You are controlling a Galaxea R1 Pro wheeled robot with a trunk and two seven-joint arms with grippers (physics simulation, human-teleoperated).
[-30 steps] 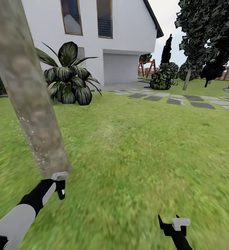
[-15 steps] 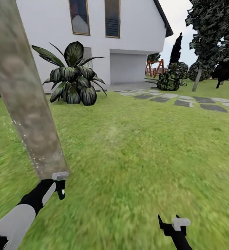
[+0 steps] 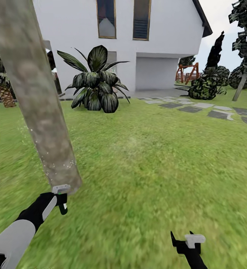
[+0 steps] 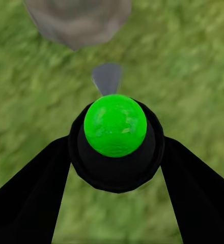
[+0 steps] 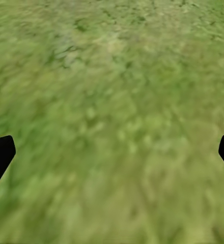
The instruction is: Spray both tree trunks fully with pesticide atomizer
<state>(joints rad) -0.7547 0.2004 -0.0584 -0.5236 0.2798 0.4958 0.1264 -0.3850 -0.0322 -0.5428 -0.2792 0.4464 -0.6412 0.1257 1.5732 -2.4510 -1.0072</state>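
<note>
A thick, leaning beige-grey tree trunk [image 3: 37, 97] stands at the left of the head view, with whitish pesticide specks [image 3: 54, 164] scattered over its lower part. My left gripper [image 3: 62, 200] sits just below and in front of the trunk's base, shut on the pesticide atomizer [image 4: 115, 127]. The atomizer is a black body with a bright green cap and a grey nozzle [image 4: 107, 79] that faces the trunk's base [image 4: 76, 20]. My right gripper [image 3: 183, 240] hangs open over the grass [image 5: 112, 117] at the lower right, holding nothing. A second tree [image 3: 238, 86] stands far off at the right.
A white house [image 3: 161, 33] with a broad-leaved dark plant [image 3: 97, 86] in front fills the background. Grey stepping stones [image 3: 220, 114] cross the lawn at the right, near dark bushes [image 3: 204, 87]. A small palm [image 3: 3, 93] stands at the far left. Open lawn [image 3: 149, 168] lies ahead.
The whole picture has shifted to the right, so the camera has turned left. The left gripper stays at the trunk's base with the atomizer; the right arm is unchanged.
</note>
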